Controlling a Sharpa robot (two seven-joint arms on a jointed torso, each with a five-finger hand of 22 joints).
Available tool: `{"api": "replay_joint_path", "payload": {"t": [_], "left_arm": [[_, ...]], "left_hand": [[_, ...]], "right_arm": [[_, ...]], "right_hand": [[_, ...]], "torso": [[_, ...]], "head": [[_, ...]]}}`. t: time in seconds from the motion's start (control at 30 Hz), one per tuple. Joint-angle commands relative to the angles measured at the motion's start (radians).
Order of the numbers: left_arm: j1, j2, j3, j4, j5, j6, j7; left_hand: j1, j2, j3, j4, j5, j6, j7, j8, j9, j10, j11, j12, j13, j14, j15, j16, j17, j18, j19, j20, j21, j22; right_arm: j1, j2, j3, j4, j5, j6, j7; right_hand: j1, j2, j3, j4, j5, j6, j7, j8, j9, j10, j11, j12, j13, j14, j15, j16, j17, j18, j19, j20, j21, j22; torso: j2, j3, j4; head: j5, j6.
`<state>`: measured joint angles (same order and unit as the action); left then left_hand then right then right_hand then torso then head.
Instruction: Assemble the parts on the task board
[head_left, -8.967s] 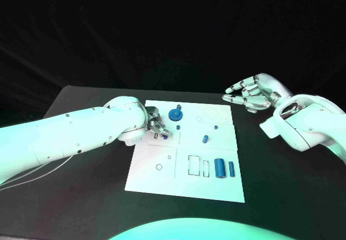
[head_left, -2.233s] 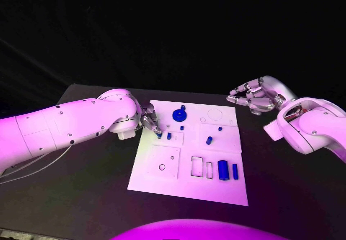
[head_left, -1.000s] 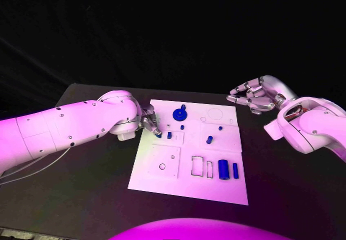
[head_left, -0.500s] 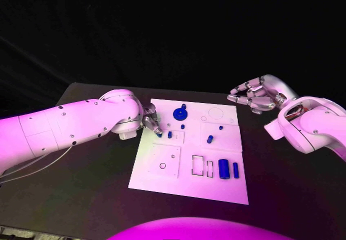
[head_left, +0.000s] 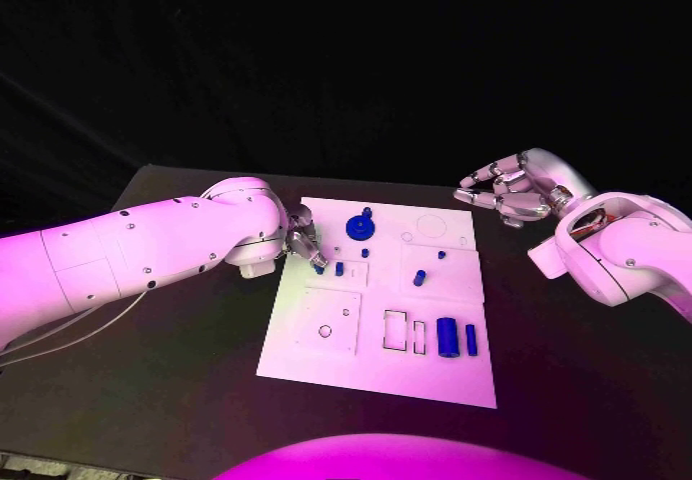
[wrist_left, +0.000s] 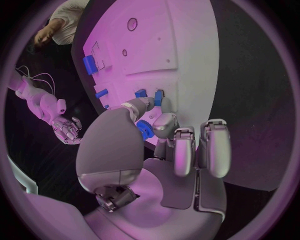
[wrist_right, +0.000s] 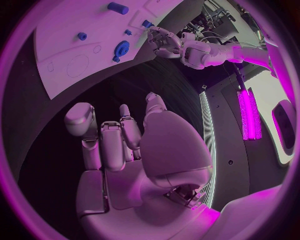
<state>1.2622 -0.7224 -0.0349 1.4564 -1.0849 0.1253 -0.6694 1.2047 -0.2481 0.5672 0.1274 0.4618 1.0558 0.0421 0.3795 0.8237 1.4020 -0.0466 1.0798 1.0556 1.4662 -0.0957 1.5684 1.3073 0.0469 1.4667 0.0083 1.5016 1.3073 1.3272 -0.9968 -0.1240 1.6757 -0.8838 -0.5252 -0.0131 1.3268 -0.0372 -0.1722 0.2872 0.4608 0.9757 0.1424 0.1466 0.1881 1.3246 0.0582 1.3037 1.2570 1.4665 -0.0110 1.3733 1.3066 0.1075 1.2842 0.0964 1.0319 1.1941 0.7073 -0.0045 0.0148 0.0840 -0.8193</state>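
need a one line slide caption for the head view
Left hand at the left edge of the task board, fingers by small blue parts; right hand hovers off its far right corner.

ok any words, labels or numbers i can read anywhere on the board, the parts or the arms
None can be read.
task board: only drawn outlines, rectangles and circles, no lettering visible.
blue parts: plain, no marks visible.
left hand and right hand: no brand or number visible on them or on the white arms.
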Motion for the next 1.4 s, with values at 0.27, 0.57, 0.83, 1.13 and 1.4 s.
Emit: {"api": "replay_joint_path", "payload": {"t": [0.27,0.57,0.83,1.13,1.4], "left_arm": [[-0.003,0.005,-0.002,-0.001,0.016,0.021,-0.016],[-0.003,0.004,-0.002,-0.001,0.012,0.030,-0.027],[-0.003,0.003,-0.002,0.000,0.007,0.029,-0.032],[-0.003,0.004,-0.002,0.001,0.006,0.023,-0.033],[-0.003,0.004,-0.002,0.001,0.006,0.029,-0.038]], "left_hand": [[-0.007,0.014,0.009,-0.032,-0.006,0.026,-0.032,0.002,0.005,0.000,-0.009,0.006,0.002,0.105,-0.009,0.002,0.264,-0.020,0.049,-0.008,0.008,0.151],[-0.008,0.017,-0.001,-0.029,-0.006,0.029,-0.033,0.001,0.006,0.001,-0.010,0.009,0.003,0.105,-0.010,0.002,0.264,-0.021,0.051,-0.008,0.010,0.154],[-0.011,0.020,-0.018,-0.022,-0.006,0.036,-0.036,0.002,0.008,0.004,-0.012,0.014,0.008,0.105,-0.012,0.002,0.264,-0.021,0.051,-0.009,0.010,0.154],[-0.019,0.025,-0.050,-0.008,-0.007,0.041,-0.038,-0.001,0.011,0.004,-0.014,0.018,0.009,0.105,-0.013,0.002,0.264,-0.021,0.051,-0.010,0.010,0.155],[-0.031,0.031,-0.124,0.019,-0.011,0.051,-0.040,-0.006,0.014,0.003,-0.015,0.025,0.014,0.105,-0.015,0.002,0.264,-0.021,0.051,-0.012,0.009,0.155]], "right_arm": [[-0.001,-0.001,0.000,0.002,-0.010,0.007,0.008],[-0.001,-0.003,0.000,0.003,-0.010,0.006,0.008],[-0.001,-0.004,0.000,0.004,-0.010,0.005,0.008],[-0.001,-0.003,0.000,0.005,-0.010,0.004,0.009],[-0.001,-0.005,0.000,0.006,-0.010,0.003,0.009]], "right_hand": [[-0.008,0.005,-0.007,0.000,0.006,0.000,-0.004,0.004,0.001,0.001,-0.002,0.001,-0.001,0.038,-0.005,-0.004,-0.001,0.010,0.004,-0.004,-0.003,-0.002],[-0.008,0.005,-0.007,0.000,0.006,0.000,-0.004,0.004,0.001,0.001,-0.002,0.001,-0.001,0.038,-0.005,-0.004,-0.001,0.010,0.004,-0.004,-0.003,-0.002],[-0.008,0.005,-0.007,0.000,0.006,0.000,-0.004,0.004,0.001,0.001,-0.002,0.001,-0.001,0.038,-0.005,-0.004,-0.001,0.010,0.004,-0.004,-0.003,-0.002],[-0.008,0.005,-0.009,0.000,0.006,-0.001,-0.004,0.004,0.001,0.000,-0.002,0.001,-0.003,0.038,-0.005,-0.005,-0.003,0.011,0.003,-0.004,-0.005,-0.002],[-0.008,0.005,-0.009,0.000,0.006,-0.001,-0.004,0.004,0.001,0.000,-0.002,0.001,-0.003,0.038,-0.005,-0.005,-0.003,0.011,0.003,-0.004,-0.005,-0.002]], "torso": [[0.001,0.0000,0.0000],[0.001,-0.0002,0.0004],[0.001,-0.0005,0.0010],[0.001,-0.0003,0.0001],[0.000,-0.0002,0.0004]], "head": [[0.000,-0.001],[0.000,-0.003],[0.001,-0.003],[0.001,-0.002],[0.001,-0.003]]}}
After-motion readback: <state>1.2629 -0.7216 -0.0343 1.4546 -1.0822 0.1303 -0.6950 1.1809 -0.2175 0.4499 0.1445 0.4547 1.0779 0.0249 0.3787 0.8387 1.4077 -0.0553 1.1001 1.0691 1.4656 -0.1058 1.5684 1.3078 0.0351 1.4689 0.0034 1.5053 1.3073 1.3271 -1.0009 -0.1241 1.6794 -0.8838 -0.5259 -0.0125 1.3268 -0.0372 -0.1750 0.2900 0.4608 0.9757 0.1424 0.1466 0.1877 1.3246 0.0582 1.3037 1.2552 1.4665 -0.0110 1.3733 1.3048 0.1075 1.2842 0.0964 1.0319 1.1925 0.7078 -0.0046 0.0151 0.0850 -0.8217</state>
